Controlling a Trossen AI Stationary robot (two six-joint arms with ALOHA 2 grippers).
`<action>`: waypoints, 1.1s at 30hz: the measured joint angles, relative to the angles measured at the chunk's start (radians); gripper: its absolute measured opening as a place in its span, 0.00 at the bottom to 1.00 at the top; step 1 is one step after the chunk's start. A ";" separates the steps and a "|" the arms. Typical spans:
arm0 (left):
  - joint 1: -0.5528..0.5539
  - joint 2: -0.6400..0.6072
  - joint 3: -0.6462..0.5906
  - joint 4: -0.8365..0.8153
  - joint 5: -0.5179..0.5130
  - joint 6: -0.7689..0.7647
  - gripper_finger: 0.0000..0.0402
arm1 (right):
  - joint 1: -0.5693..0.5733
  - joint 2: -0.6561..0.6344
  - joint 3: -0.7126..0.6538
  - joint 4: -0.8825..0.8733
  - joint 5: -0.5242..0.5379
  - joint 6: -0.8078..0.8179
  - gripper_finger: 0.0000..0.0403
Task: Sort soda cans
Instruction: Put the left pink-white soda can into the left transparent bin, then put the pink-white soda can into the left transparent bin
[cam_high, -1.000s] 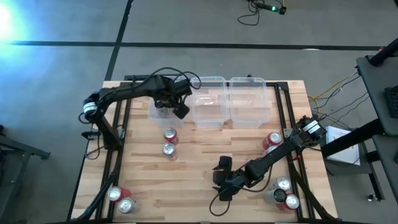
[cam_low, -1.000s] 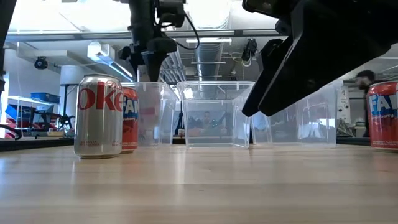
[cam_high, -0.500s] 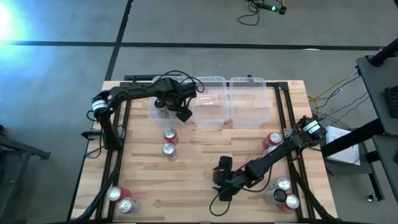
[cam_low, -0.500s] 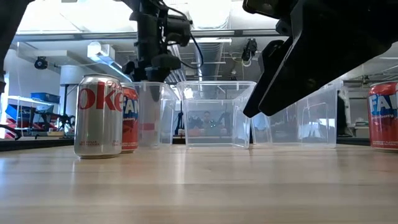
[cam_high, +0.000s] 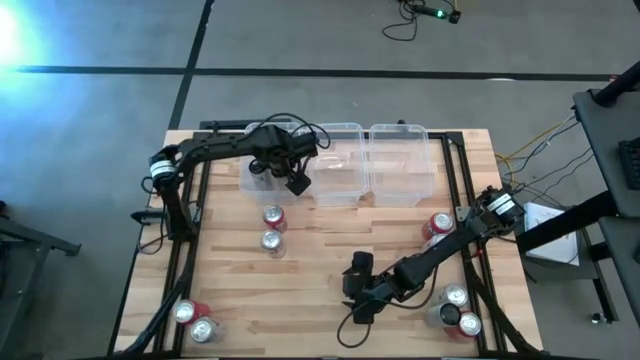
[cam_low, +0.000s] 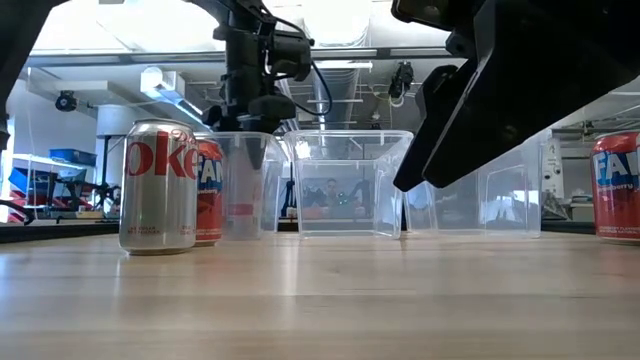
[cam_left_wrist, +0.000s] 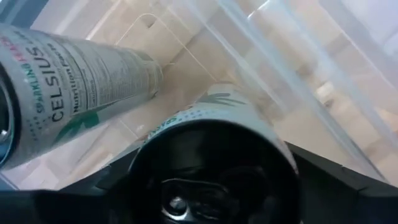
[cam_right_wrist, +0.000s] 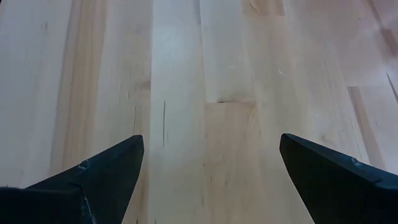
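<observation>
My left gripper reaches down into the left clear bin and is shut on a silver-white soda can. A second silver can sits in that bin beside it. On the table, a red can and a silver can stand left of centre. Two cans stand at the near left, a red can at the right and three cans at the near right. My right gripper hangs open over bare wood near the table's middle. My left gripper holds the silver-white can by its sides close to its top end, between its two fingers. The fingers come from above, pointing down, and lie along the can. The can's far end points at the bin's floor; whether it touches, I cannot tell.
The middle bin and the right bin stand in a row with the left one along the far edge. The right arm slants across the table's near right. Bare wood lies between the bins and the near cans.
My left gripper has gone down into the left bin with the can, shifting slightly toward the table's right edge, and has stayed shut on it. The right arm has kept still.
</observation>
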 joint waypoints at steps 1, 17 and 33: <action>0.000 0.000 0.000 -0.002 0.000 -0.001 0.78 | 0.000 0.000 0.000 0.000 0.000 -0.004 0.93; -0.015 -0.057 0.172 -0.120 0.000 0.016 0.85 | -0.002 -0.188 0.001 -0.057 0.044 -0.083 0.93; -0.497 -0.475 -0.022 0.298 -0.252 -0.050 0.85 | 0.132 -0.347 0.279 -0.546 0.138 -0.004 0.92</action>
